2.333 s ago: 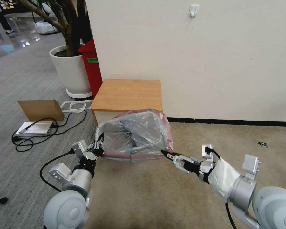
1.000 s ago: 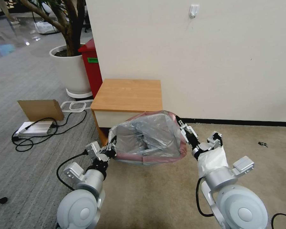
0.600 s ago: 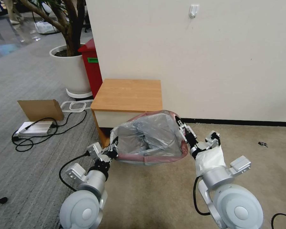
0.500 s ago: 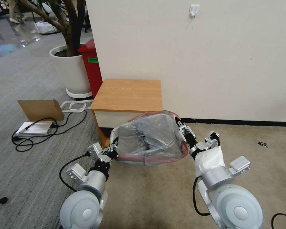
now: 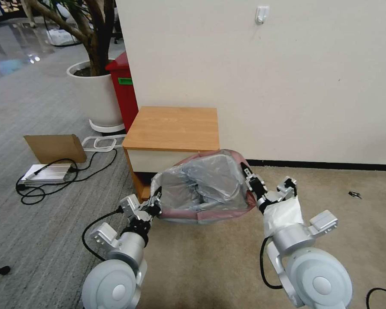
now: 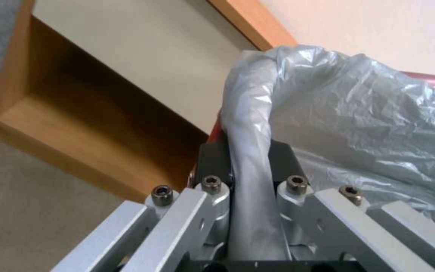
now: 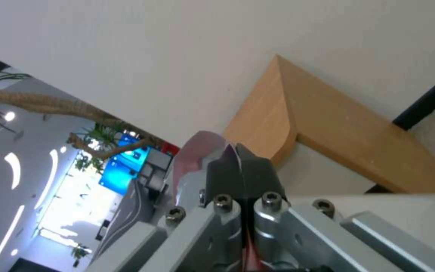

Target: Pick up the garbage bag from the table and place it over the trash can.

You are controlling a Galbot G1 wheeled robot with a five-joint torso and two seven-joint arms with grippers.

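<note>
Garbage bag (image 5: 203, 186), pinched shut-fingered at opposite rims by left gripper (image 5: 155, 203) and right gripper (image 5: 248, 175), had drifted rightward before the table (image 5: 174, 127), mouth spread, apparently nearing placement.

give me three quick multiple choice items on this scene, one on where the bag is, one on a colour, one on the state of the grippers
1. Where is the garbage bag?
A. flat on the table top
B. held open between the two grippers in front of the table
C. inside the red bin

2. What colour is the band along the bag's rim?
A. pink-red
B. blue
C. yellow

3. What state are the grippers in?
A. both open
B. left open, right shut
C. both shut on the bag

Answers: 1 B, the left gripper and right gripper hold its opposite edges in front of the table. 2 A, the band shows pink-red in the head view. 3 C, both wrist views show plastic pinched between closed fingers.
</note>
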